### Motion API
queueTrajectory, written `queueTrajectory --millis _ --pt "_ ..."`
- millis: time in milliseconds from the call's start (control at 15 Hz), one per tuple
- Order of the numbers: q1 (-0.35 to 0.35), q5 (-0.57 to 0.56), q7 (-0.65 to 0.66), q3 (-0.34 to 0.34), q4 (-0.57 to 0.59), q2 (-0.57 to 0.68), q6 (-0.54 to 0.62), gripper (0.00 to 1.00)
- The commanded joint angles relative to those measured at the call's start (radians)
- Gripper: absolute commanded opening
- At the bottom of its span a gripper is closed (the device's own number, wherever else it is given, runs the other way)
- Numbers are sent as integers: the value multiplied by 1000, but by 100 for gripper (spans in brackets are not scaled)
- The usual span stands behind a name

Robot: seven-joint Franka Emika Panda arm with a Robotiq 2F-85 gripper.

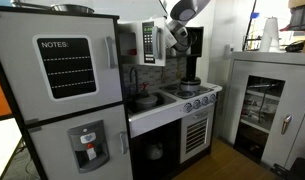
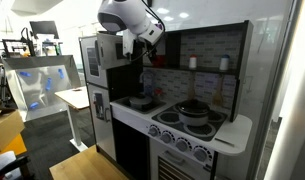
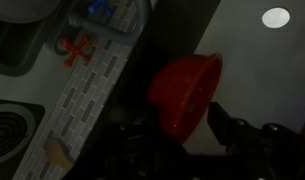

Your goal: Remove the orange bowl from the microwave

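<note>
In the wrist view the orange bowl fills the space between my gripper's dark fingers. It is tilted, its rim lies against the right-hand finger, and nothing shows beneath it. The gripper is still closing on the bowl. In both exterior views the gripper hangs beside the white microwave, above the sink. The bowl itself shows only as a small orange shape at the fingers in the second exterior view.
Below the gripper are the sink with its red tap handle, the grey tiled backsplash and the stove with a dark pot. The tall fridge stands beside the microwave. A grey cabinet stands further off.
</note>
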Motion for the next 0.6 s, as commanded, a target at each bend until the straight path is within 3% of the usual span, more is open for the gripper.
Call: queueTrajectory --millis 0,200,533 --pt "12 -3 21 0 23 18 42 24" --pt "18 -1 20 0 19 15 56 3" --pt "26 -3 21 0 17 13 77 1"
